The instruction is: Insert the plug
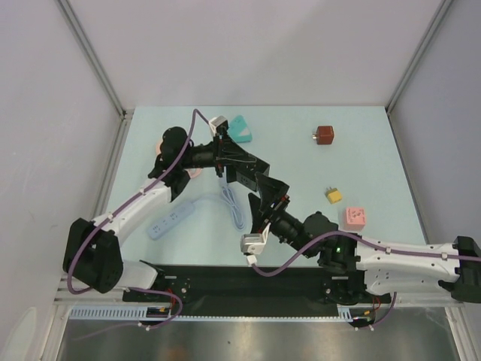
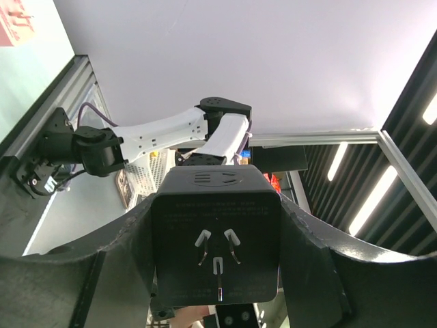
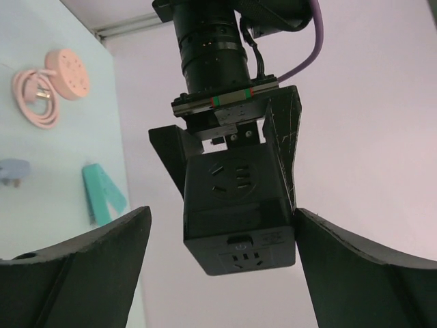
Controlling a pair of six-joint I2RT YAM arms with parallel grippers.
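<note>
Plug [image 2: 216, 239], a black pronged cube, sits clamped in left hand [image 2: 215, 273]; right hand [image 3: 222, 236] gapes wide just beside plug.

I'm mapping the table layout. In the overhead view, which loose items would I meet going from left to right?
blue power strip → teal adapter → red cube → pink cube. The yellow plug overlaps the red cube's position across, so it is left out.

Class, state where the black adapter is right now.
The black adapter is held off the table, near its middle in the top view, in the left gripper's jaws, just ahead of the open right gripper.
</note>
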